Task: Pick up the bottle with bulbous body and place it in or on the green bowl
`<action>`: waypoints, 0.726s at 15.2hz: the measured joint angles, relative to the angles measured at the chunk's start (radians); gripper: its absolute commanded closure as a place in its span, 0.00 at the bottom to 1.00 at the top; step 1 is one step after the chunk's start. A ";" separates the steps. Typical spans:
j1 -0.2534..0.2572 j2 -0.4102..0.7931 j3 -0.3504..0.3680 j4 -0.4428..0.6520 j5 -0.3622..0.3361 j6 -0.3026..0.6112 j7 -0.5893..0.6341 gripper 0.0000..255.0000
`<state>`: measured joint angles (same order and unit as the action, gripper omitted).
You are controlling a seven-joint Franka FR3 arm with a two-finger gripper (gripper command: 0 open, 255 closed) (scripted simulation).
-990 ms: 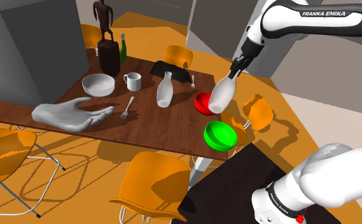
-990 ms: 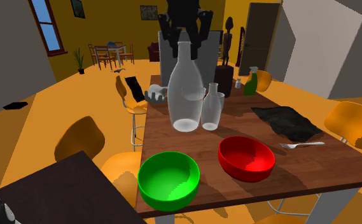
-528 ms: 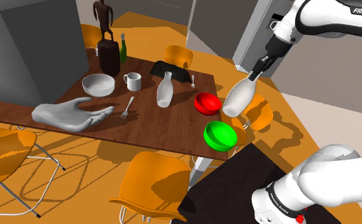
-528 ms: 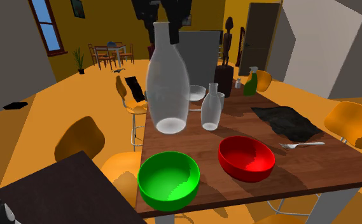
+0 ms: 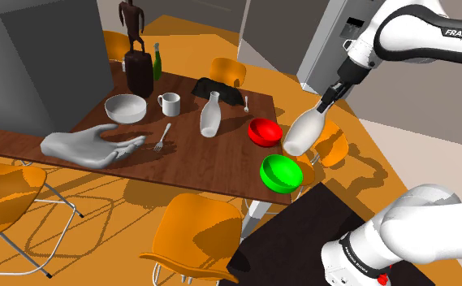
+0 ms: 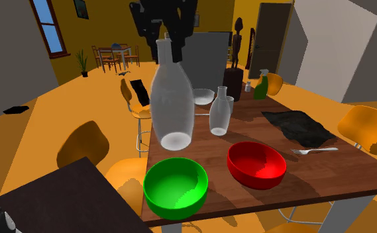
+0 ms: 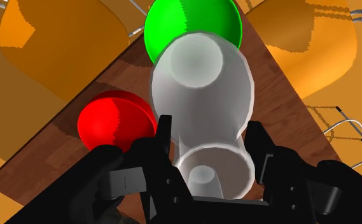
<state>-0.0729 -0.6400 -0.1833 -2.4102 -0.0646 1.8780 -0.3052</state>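
Bottle (image 6: 171,99) lower, nearer green bowl (image 6: 175,193); neck tip inside gripper (image 5: 328,99)

Shoulder view: table (image 5: 196,154) overlooked from high beside stand (image 5: 290,236). Second exterior: faced low, near, across it. Wrist: looked down. Green bowl (image 5: 279,172) shared by all.

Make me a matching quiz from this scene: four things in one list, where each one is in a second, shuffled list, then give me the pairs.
Things:
1. large pale bottle
2. green bowl
3. black cloth
4. white mug

Places:
A. standing beside the white bowl
B. held in the air by the pincer
C. next to the red bowl
D. lying flat by a fork

Pairs: 1-B, 2-C, 3-D, 4-A
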 measured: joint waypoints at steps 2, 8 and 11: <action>-0.002 0.002 -0.004 -0.025 -0.002 0.026 -0.003 1.00; -0.004 0.008 -0.010 -0.100 -0.006 0.108 -0.004 1.00; -0.006 0.015 -0.016 -0.137 -0.010 0.152 -0.008 1.00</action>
<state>-0.0787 -0.6252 -0.1994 -2.5470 -0.0743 2.0296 -0.3130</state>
